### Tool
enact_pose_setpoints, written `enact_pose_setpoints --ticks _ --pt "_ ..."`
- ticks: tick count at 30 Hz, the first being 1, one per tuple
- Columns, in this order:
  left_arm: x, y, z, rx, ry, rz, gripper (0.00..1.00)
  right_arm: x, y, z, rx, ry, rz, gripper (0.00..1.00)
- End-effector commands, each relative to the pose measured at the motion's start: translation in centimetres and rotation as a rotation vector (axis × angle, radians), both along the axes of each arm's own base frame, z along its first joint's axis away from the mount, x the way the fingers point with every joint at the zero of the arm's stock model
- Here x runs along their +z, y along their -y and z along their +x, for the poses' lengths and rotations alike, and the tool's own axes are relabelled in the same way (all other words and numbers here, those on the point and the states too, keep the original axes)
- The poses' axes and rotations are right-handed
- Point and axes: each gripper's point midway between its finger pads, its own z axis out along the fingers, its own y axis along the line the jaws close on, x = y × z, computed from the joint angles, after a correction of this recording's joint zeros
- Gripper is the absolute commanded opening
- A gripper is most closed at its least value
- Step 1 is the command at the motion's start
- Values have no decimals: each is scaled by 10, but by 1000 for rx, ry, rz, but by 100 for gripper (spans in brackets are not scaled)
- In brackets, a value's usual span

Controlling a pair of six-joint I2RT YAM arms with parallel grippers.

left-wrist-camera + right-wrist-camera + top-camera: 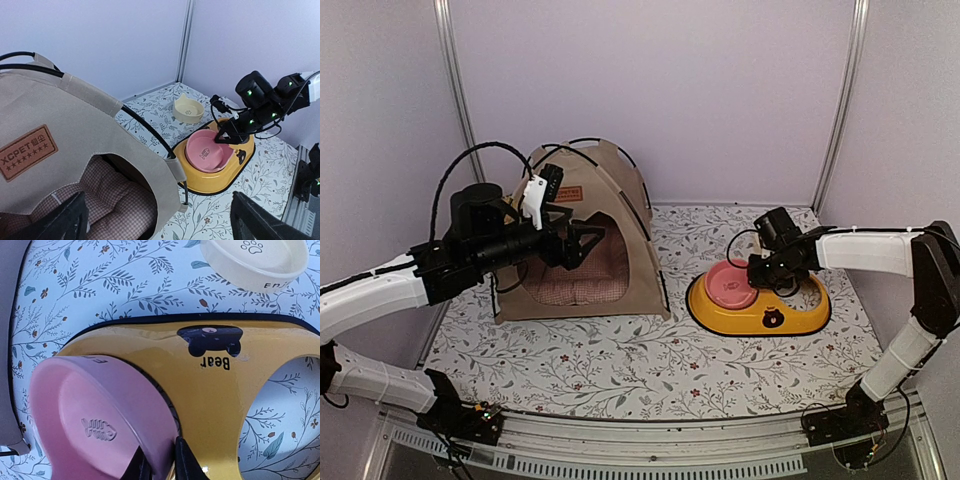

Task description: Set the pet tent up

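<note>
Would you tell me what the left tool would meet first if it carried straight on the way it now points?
Most likely the pet tent, at its front panel beside the doorway, just ahead of the left tool; depth is unclear.

In the left wrist view the large beige-tan fabric tent [75,125] ran off the left and bottom edges, and its front panel hid most of the pink checked cushion [115,200] inside. Of the left gripper [159,200] only two black finger ends showed at the lower corners. The right wrist view cut the right gripper [161,452] at the bottom edge. Its dark fingers [187,465] straddled the rim of the pink plastic bowl [90,410], but whether they pressed it could not be told. The round cream bowl [255,262] ran off the top and the yellow feeder tray [210,390] off the right and bottom. From above, the left arm [510,245] covered part of the tent's doorway, and the writing on the brown label patch [565,193] was too small to read.
</note>
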Motion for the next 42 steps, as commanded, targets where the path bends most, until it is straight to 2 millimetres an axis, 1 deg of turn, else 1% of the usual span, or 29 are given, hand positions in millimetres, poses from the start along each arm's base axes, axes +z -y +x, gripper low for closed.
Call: enact_pose_setpoints --ticks 1,7,13,16,19,22,26,29,34,36,42 --pt "12 4 -4 -12 17 -24 99 19 -3 10 -10 69 43 23" --pt "11 4 -4 -10 15 -22 99 21 -2 10 -11 73 42 33" --pt "11 4 -4 -11 15 -22 99 30 -2 17 -15 94 47 45" --pt "12 4 -4 -11 17 -23 99 34 -1 23 -17 104 49 47" --pt "11 4 -5 -12 16 -23 99 34 -6 30 -7 108 53 47" --pt "12 4 -5 -14 17 -25 99 26 -7 37 0 97 28 47" --pt "14 2 -6 -10 17 -25 99 14 -6 46 -3 84 -19 51" --pt "14 1 -7 -6 20 -22 99 6 -7 51 3 70 -40 53" --pt "14 -1 -7 -2 18 -21 99 -13 -8 52 23 18 -74 52" --pt "13 -1 -7 -1 16 -21 99 -15 -6 51 23 9 -83 53" --pt "12 2 -6 -8 15 -20 99 -20 -2 50 23 -12 -120 58"
